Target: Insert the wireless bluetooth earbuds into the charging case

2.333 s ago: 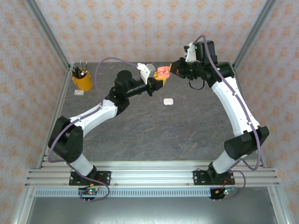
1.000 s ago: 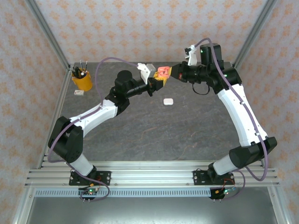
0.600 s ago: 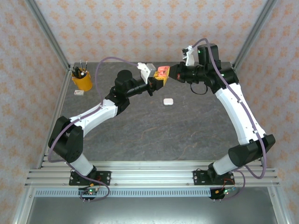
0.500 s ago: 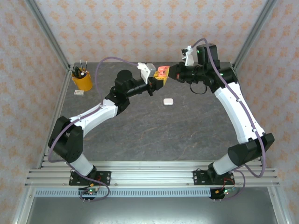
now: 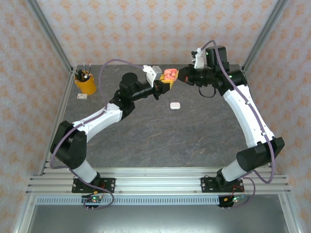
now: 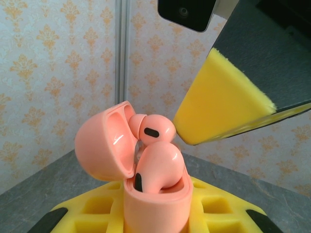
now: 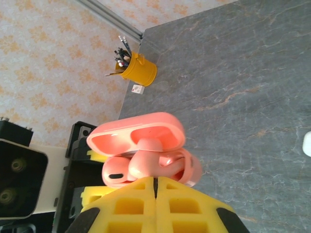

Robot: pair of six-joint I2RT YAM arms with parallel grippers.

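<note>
Evidently the left gripper (image 5: pixel 166 83) clamps the base of the coral-pink charging case (image 6: pixel 154 206), holding it upright and lid-open, clear of the table (image 7: pixel 243 73), so its wells face the right gripper (image 7: pixel 155 191). That gripper's pads are pressed together with nothing between them. Their tip sits right at one coral-pink earbud (image 7: pixel 146 162), judged a push to seat it, while the second earbud (image 7: pixel 116 174) lies in the well beside.

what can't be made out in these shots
two coral-pink earbuds: stems hidden inside the open coral-pink charging case, both wrist views
right gripper: whether its shut jaws touch an earbud; too small from the top
small white flat item by the yellow pen cup: too small to identify, top view
white oval case: cut by right wrist view's edge
</note>
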